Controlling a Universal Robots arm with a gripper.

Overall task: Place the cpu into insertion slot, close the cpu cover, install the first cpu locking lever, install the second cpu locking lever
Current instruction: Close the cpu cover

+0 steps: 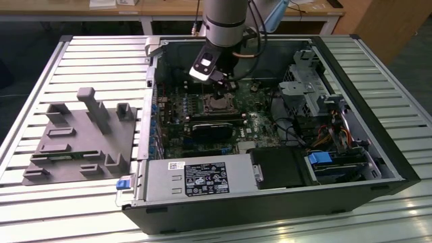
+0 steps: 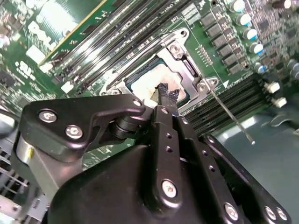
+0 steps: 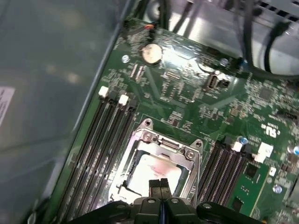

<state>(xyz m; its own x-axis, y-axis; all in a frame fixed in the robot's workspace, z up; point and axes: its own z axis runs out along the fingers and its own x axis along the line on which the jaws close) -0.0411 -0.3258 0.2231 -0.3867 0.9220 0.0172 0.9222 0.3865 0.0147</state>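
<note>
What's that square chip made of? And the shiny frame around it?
The cpu top looks like dull, pale metal: it reflects light softly, with a faint pinkish tinge. The cpu cover framing it looks like bare steel, bright and silvery, with sharp highlights and screw heads near its corners. The exact metals cannot be told by look alone.

The cpu (image 3: 150, 169) has a dull metal top, the cpu cover (image 3: 161, 142) is shiny silvery metal, the gripper (image 3: 160, 185) matt black.

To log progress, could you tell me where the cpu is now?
In the first wrist view the cpu sits in the insertion slot, directly beneath the tool.
</note>
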